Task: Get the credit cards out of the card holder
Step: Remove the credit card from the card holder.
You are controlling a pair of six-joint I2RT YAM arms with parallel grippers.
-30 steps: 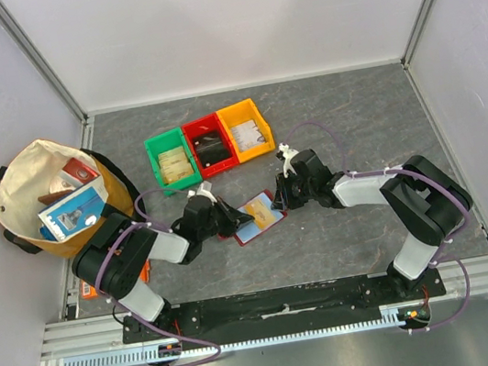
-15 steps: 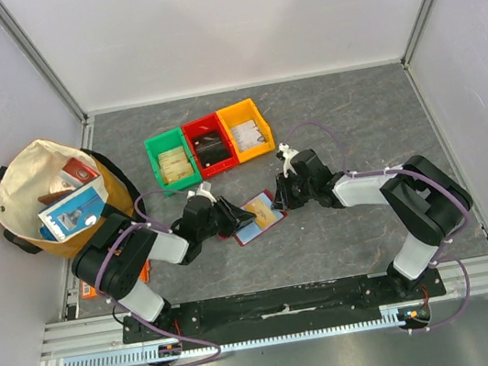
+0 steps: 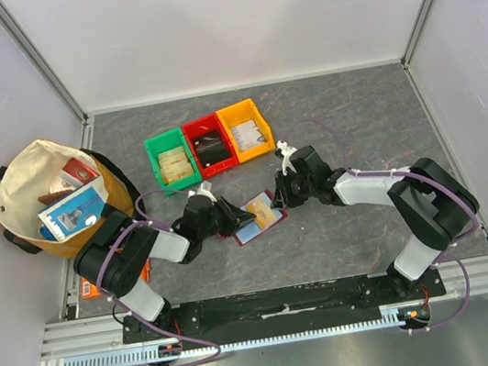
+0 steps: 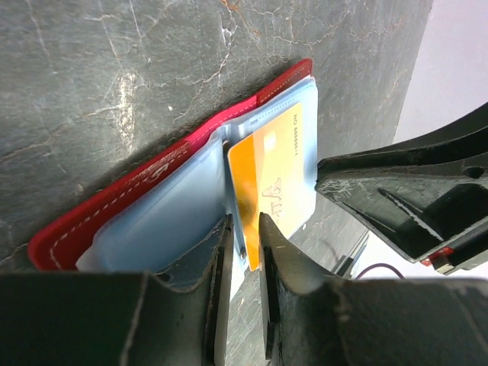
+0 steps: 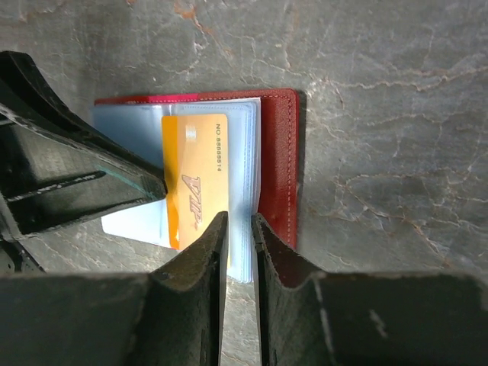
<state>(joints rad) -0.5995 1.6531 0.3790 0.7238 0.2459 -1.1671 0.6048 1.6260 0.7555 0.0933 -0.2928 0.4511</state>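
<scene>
You were partway through drawing out a card, by my reading, with none of the cards free yet. The card holder [image 3: 257, 216] lay open and flat on the worktop [image 3: 337, 122], between your two arms and in front of the row of bins [image 3: 210, 142]. Your left pincer [image 4: 244, 223] was closed to a thin slit over the long edge of the orange card [image 5: 194, 175], with the sleeve edge in there too. Whether it gripped the card alone or sleeve and card together, I could not tell. Your right pincer [image 5: 238, 223] was nearly shut as well, nipping the free edge of the clear sleeves [image 4: 168, 221] from the opposite side. The next move probably called for the right side to hold the holder down while the left slid the card straight along its pocket. The holder showed a dark-red stitched cover and pale blue-grey pockets fanned slightly open, the orange card bright in the uppermost one
</scene>
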